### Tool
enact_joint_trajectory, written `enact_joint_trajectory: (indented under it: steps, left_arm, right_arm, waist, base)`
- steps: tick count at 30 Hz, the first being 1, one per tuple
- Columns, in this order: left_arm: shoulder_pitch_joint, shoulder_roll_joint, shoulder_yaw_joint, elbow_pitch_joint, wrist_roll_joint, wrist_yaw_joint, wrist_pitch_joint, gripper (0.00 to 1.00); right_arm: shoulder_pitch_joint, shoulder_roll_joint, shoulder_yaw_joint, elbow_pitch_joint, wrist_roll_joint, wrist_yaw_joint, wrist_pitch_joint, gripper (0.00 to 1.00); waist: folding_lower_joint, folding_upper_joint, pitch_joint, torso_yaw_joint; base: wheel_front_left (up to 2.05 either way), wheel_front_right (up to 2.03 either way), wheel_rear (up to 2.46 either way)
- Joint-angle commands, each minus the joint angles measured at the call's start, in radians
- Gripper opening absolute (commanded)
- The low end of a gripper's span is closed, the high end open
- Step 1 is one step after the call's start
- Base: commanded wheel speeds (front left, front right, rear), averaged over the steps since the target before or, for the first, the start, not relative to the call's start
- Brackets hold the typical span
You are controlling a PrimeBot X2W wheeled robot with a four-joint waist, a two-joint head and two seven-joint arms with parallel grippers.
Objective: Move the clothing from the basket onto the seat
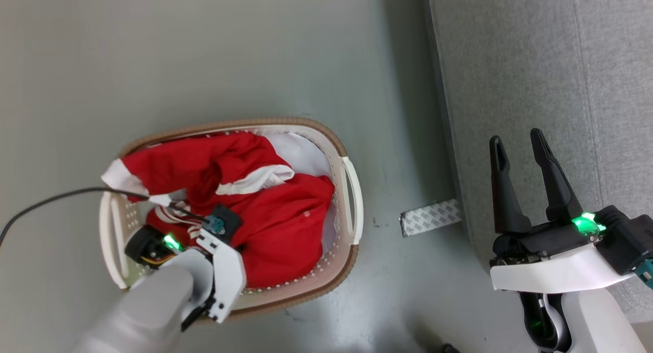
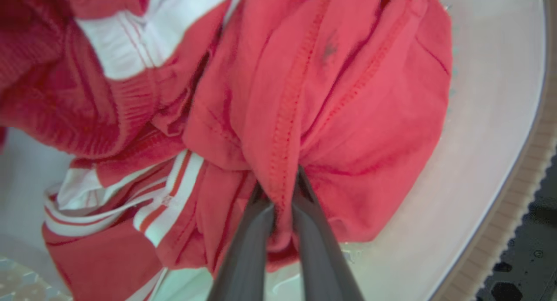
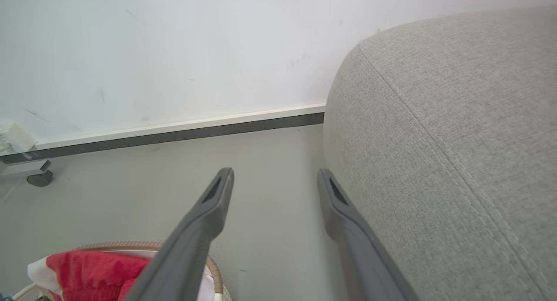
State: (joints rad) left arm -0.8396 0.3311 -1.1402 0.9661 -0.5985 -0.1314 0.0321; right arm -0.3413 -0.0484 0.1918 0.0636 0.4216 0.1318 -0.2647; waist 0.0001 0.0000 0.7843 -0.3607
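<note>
**Left gripper pinches a red fold down in the basket**

The left gripper (image 2: 278, 185) reaches down into the basket (image 1: 353, 200), its two dark fingers drawn together on a stitched fold of the clothing (image 1: 278, 218). Red fabric bunches between them along a seam, which suggests a pinch meant to lift the garment by a ridge rather than a flat layer. The red garments lie heaped inside the basket on its white lining pad (image 1: 306, 151), with one white-trimmed end draped over the rim on the robot's left. None of it is on the seat (image 1: 530, 62) yet, so the task appears to be at its first pick.

The right gripper (image 1: 516, 139) hovers empty with its fingers spread, over the edge of the seat. It is probably parked there to leave the left arm room. The basket stands on the floor (image 1: 204, 52) near the seat, which makes for a short carry. Whether the pinch holds more than one garment cannot be told.
</note>
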Motion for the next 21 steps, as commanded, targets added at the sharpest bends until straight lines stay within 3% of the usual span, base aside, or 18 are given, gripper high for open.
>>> enact_joint_trajectory:
  steps: [1,11,21]
  left_arm:
    - [0.011,-0.006,0.002,0.003,-0.032,0.002,-0.024,0.0]
    - [0.122,-0.059,0.014,-0.032,-0.159,0.002,-0.159,0.0]
    - [0.241,-0.075,0.0,-0.156,-0.254,0.003,-0.186,0.0]
  right_arm:
    - [-0.004,-0.004,-0.004,0.006,-0.006,-0.002,0.0,1.0]
    - [0.053,-0.004,-0.034,0.056,-0.03,-0.002,0.0,1.0]
    - [0.18,-0.004,-0.073,0.124,-0.073,-0.002,0.0,1.0]
  waist:
    - [-0.0001,0.0,-0.021,0.01]
    - [-0.0001,0.0,-0.256,0.089]
    - [-0.0001,0.0,-0.578,0.187]
  base:
    - [0.0,0.0,0.0]
    - [0.0,0.0,0.0]
    - [0.0,0.0,0.0]
